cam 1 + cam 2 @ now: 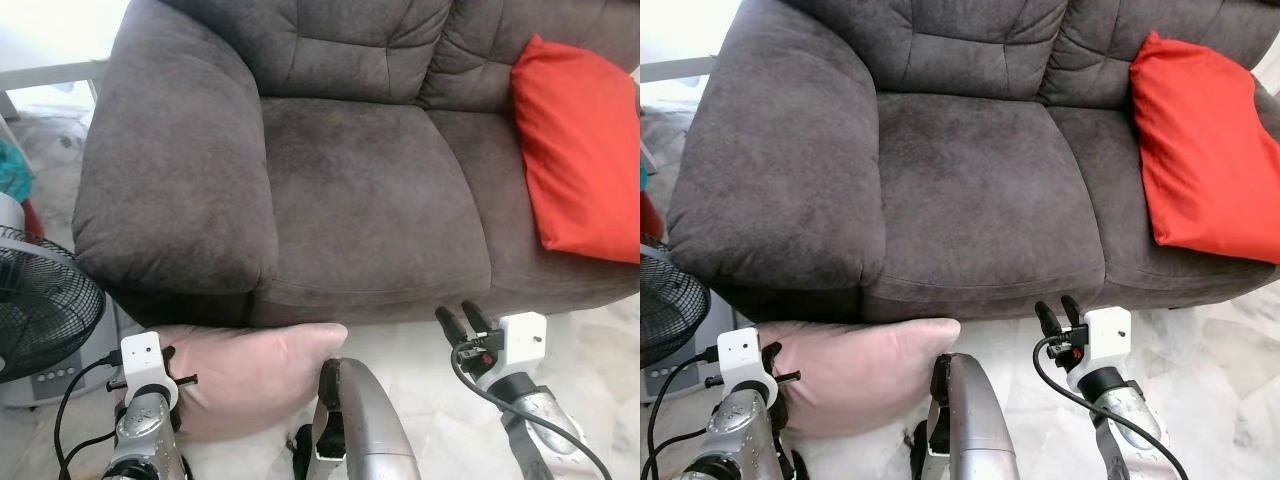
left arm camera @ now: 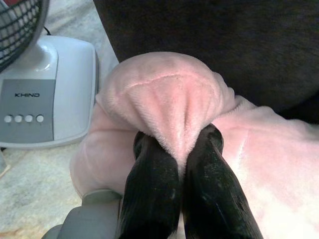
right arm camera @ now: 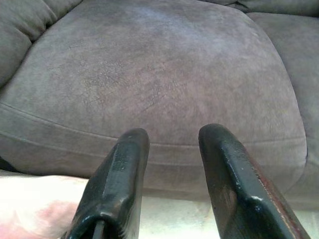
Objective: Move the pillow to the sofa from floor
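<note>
Left hand (image 2: 177, 149) pinches one pink pillow (image 2: 169, 104); right hand (image 3: 172, 144) gapes; one red cushion (image 1: 580, 150) on sofa (image 1: 370, 190).

Both arms were silver metal, each capped by a white block at the wrist with a small dark hole in its face. Nearest the sofa (image 1: 330, 180), the right gripper (image 1: 462, 320) had two long, glossy black fingers (image 3: 119, 184) with rounded tips. A black cable looped from each wrist block down along its arm, and a small red part showed beside the right block
</note>
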Controlling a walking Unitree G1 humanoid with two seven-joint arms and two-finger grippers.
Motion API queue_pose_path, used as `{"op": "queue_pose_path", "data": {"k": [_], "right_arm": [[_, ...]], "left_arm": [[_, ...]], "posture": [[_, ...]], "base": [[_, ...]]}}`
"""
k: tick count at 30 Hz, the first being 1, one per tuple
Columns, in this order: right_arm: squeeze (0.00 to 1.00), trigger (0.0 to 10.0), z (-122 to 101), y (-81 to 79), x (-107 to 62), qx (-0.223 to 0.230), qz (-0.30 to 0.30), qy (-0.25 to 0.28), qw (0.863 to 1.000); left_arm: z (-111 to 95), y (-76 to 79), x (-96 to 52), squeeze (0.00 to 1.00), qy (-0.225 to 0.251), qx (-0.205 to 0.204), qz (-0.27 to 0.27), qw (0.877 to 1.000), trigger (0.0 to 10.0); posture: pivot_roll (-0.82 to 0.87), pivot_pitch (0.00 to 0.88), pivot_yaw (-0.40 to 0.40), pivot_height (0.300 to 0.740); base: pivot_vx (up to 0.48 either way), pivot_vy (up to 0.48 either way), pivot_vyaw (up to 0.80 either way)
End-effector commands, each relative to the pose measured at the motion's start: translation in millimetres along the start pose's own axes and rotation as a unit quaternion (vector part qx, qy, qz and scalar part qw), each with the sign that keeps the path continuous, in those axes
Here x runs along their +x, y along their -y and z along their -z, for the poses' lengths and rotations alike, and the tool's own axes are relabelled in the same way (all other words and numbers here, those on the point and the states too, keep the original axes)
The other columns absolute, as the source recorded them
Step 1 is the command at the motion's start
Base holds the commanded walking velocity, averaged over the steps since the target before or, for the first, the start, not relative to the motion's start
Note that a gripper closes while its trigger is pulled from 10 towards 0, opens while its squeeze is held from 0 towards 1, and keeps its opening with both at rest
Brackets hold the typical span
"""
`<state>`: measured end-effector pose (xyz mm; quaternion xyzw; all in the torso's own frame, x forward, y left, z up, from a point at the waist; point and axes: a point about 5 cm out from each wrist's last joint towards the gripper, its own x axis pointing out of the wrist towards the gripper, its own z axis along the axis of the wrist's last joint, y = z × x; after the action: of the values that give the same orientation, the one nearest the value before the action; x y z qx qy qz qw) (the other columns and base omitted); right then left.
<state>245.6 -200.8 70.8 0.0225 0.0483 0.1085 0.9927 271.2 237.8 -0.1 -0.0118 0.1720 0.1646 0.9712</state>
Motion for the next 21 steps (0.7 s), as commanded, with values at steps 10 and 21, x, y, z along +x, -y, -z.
{"op": "queue_pose_path", "data": {"k": [10,21], "right_arm": [[0.0,10.0,18.6,-1.6,10.5,0.012,0.023,-0.011,1.0],[0.0,10.0,31.1,-5.6,24.0,0.023,0.033,-0.012,0.999]], "left_arm": [[-12.7,10.1,3.3,0.0,0.032,0.005,0.022,0.999,10.0],[-24.6,13.1,6.4,0.0,0.056,0.007,0.037,0.998,10.0]], "posture": [[0.02,0.141,-0.142,0.54],[0.05,0.085,-0.095,0.54]], "base": [[-0.309,0.0,0.0],[-0.313,0.0,0.0]]}}
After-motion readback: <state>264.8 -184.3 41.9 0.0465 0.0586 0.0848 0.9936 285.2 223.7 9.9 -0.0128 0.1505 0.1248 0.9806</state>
